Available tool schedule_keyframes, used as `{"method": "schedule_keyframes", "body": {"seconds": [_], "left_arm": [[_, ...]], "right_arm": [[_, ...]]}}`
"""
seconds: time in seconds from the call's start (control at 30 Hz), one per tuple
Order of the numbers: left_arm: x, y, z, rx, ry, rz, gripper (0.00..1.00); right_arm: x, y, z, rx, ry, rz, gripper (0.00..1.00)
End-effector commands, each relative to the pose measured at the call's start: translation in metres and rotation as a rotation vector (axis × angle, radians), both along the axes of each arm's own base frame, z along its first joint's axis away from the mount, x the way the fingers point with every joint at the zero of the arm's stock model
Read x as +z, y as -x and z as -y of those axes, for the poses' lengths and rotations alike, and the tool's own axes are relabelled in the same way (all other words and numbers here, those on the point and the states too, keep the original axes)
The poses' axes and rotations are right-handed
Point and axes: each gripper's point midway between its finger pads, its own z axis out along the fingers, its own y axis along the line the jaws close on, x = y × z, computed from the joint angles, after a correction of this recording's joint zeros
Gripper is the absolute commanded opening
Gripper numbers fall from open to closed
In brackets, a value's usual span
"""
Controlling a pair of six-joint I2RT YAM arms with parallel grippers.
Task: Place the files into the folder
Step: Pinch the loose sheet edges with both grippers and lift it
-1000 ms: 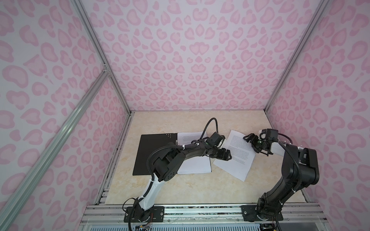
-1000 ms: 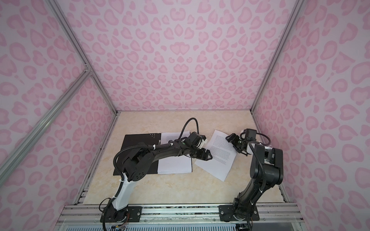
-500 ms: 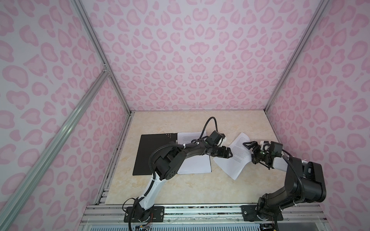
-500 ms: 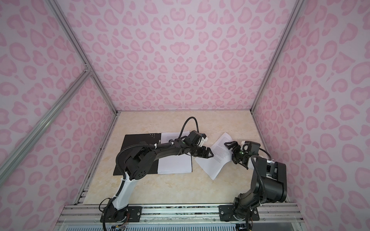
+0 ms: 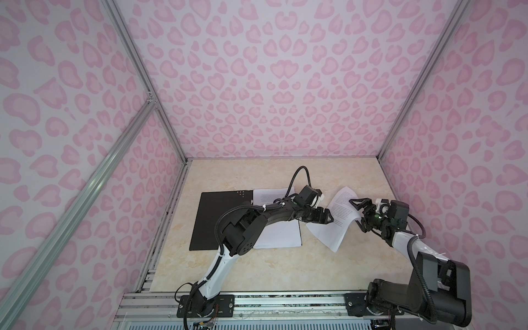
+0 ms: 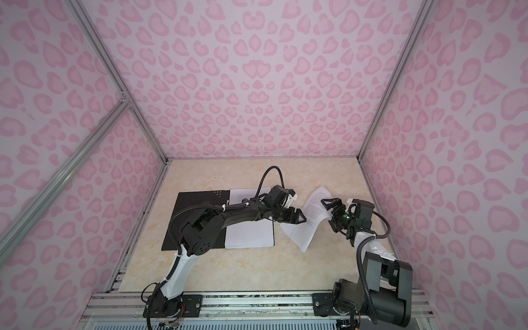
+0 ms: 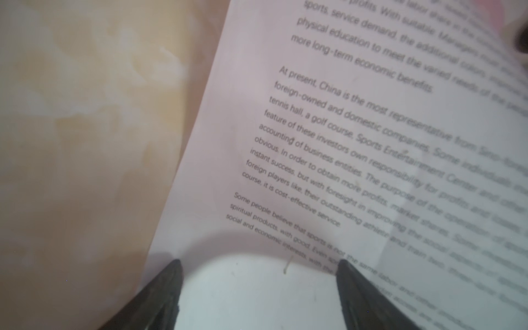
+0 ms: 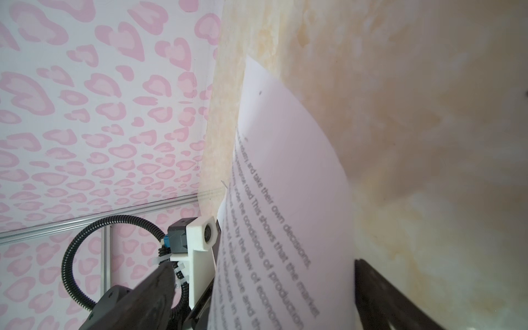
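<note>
- Since a second ago the loose sheet (image 5: 337, 225) has gone from lying flat on the table (image 5: 257, 271) to curling. Its right edge now stands up; the lower left part is still down. The right arm has folded lower, elbow out toward the lower right of the frame.
- Right end effector (image 5: 360, 214) is at the raised edge, centre right in both top views. Its jaws are wide apart. In the right wrist view the sheet (image 8: 285, 200) stands between the fingers (image 8: 154, 288), not pinched.
- Left arm stretches from its base at lower centre across the folder (image 5: 217, 220). Left end effector (image 6: 301, 219) is at the sheet's left edge, jaws spread wide and gripping nothing. In the left wrist view the fingertips (image 7: 171, 274) sit over the printed page; whether they touch it I cannot tell.
- Folder lies open, black inside up, left of centre. Stacked sheets (image 5: 281, 237) lie on its right half, partly hidden by the left arm.
- Print on the far part of the page is blurred.
</note>
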Motion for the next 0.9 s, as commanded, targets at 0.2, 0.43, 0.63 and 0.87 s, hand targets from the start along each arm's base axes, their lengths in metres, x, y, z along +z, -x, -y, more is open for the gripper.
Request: {"method": "schedule_keyframes", "body": {"seconds": [0.2,0.43,0.63,0.87], "left_arm": [[-0.069,0.024,-0.054,0.078,-0.298,-0.153,0.86],[-0.071,0.025,-0.056,0.084,-0.297,-0.157,0.86],[-0.072,0.026,-0.056,0.084,-0.290,-0.160,0.86],[-0.071,0.028,-0.059,0.085,-0.288,-0.160,0.86]], "right_arm": [[-0.012,0.027,-0.007,-0.086,0.111,-0.093,0.97],[0.000,0.031,-0.005,-0.087,0.175,-0.086,0.97],[-0.004,0.032,-0.002,-0.105,0.215,-0.090,0.95],[-0.015,0.035,-0.002,-0.082,0.238,-0.120,0.82]]}}
